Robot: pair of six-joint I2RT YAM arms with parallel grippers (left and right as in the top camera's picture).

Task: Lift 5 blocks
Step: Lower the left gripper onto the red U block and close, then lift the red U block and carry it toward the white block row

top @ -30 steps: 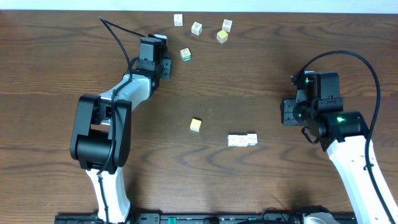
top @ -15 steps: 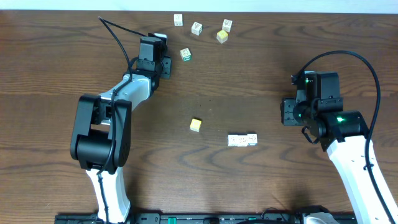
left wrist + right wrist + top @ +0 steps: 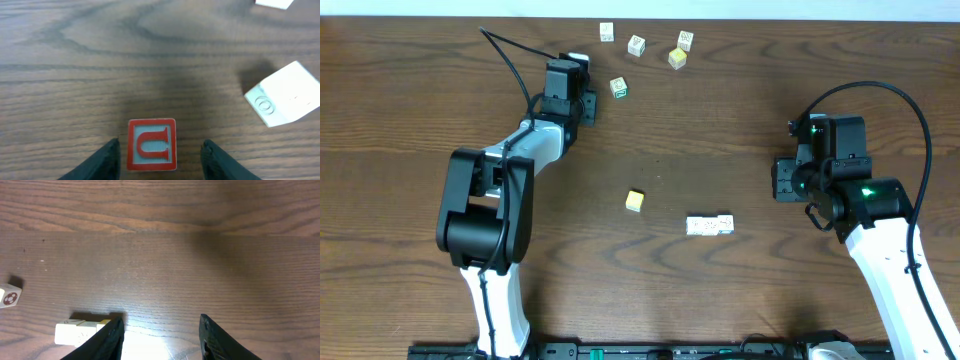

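A red-bordered block (image 3: 151,145) with a red U lies on the table between the fingers of my left gripper (image 3: 162,152). The jaws stand open, a narrow gap on the left side and a wider one on the right. Overhead, that gripper (image 3: 574,64) covers this block. A yellow-orange block (image 3: 635,201) sits mid-table, and a short row of whitish blocks (image 3: 710,226) lies to its right. My right gripper (image 3: 780,181) is open over bare wood, nothing between its fingers. In the right wrist view the whitish row (image 3: 80,330) lies just outside the left finger.
A green-bordered cube (image 3: 618,88) lies right of the left gripper. Three white cubes (image 3: 637,45) and a paler yellow one (image 3: 677,58) sit near the far edge. A whitish cube (image 3: 285,95) lies tilted ahead and right of the left fingers.
The left arm has shifted slightly and its jaws stand a little wider. The blocks and the right arm have not moved.
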